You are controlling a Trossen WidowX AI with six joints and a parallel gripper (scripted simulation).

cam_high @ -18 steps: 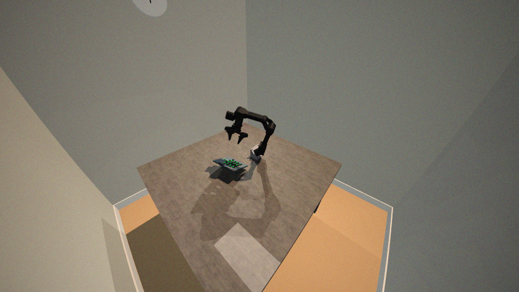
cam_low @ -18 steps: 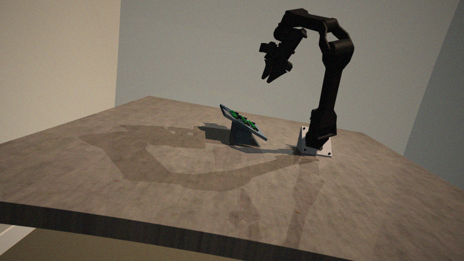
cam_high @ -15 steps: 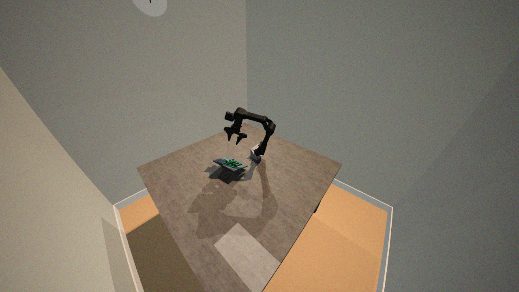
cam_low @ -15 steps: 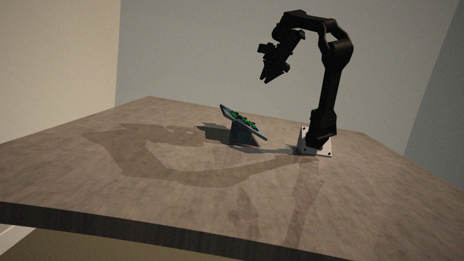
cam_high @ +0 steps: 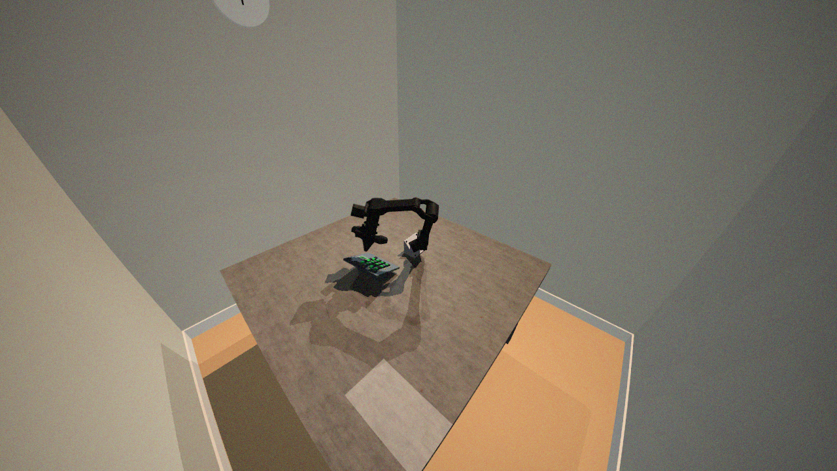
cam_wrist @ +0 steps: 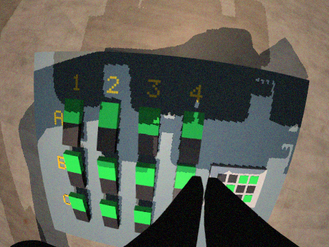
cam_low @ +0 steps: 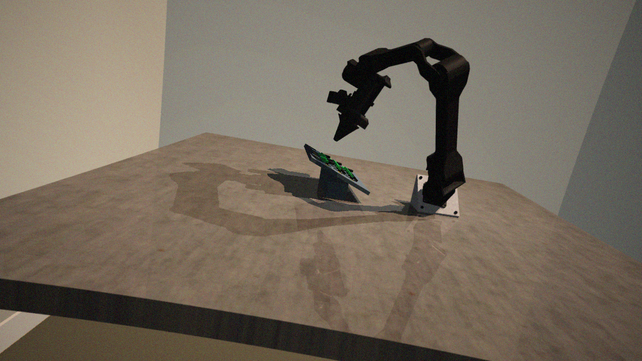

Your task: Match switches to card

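The tilted blue-grey panel [cam_high: 390,269] [cam_low: 361,187] [cam_wrist: 226,144] carries rocker switches in rows A to C and columns 1 to 4, each with a green far half and a dark near half. Switch A1 [cam_wrist: 72,118], switch A4 [cam_wrist: 192,132] and switch C1 [cam_wrist: 78,203] show fully. Which halves are raised is hard to tell. My gripper [cam_high: 367,248] [cam_low: 335,139] [cam_wrist: 202,184] is shut and empty above the panel; in the wrist view its fingers hide C4 and part of B4. The white card [cam_wrist: 261,178] shows dark, dark, green, green in its far row; its near left part is hidden.
The panel stands on a pedestal on the brown table [cam_high: 468,280] [cam_low: 179,260]. The arm's white base plate [cam_high: 411,248] [cam_low: 419,197] is bolted close to the panel's lower, near edge. Dark shadows of the arm cross the panel's far part and the table.
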